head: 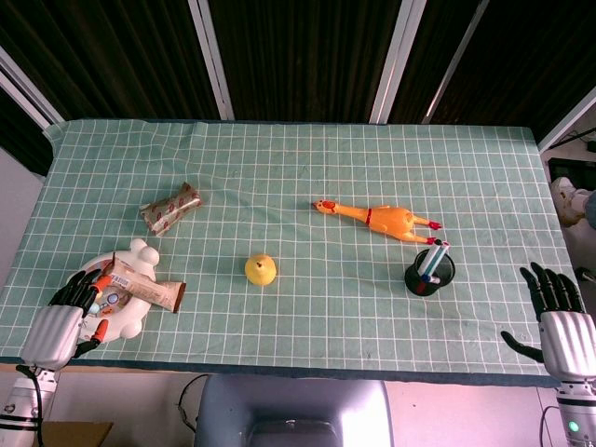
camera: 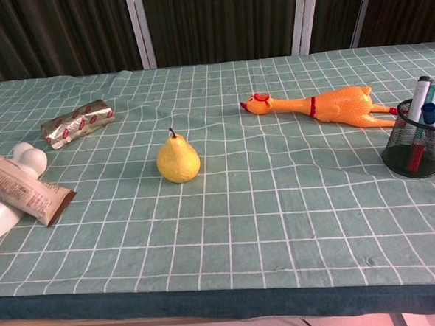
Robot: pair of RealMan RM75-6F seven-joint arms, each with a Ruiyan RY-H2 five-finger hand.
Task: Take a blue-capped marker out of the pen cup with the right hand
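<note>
A black mesh pen cup (head: 429,273) (camera: 417,149) stands at the right of the table and holds several markers. One marker has a blue cap (camera: 429,112); others show grey and red. In the head view the markers (head: 431,262) lean toward the back right. My right hand (head: 559,312) hovers over the table's front right corner, fingers spread, holding nothing, well to the right of the cup. My left hand (head: 63,318) hovers at the front left, beside a white tray, with nothing visibly in it. Neither hand shows in the chest view.
A rubber chicken (head: 384,219) (camera: 321,103) lies just behind the cup. A yellow pear (head: 261,269) (camera: 177,159) stands mid-table. A foil snack bar (head: 171,208) (camera: 77,122) lies back left. A white tray (head: 128,317) with a brown wrapper (head: 149,283) (camera: 23,192) sits front left.
</note>
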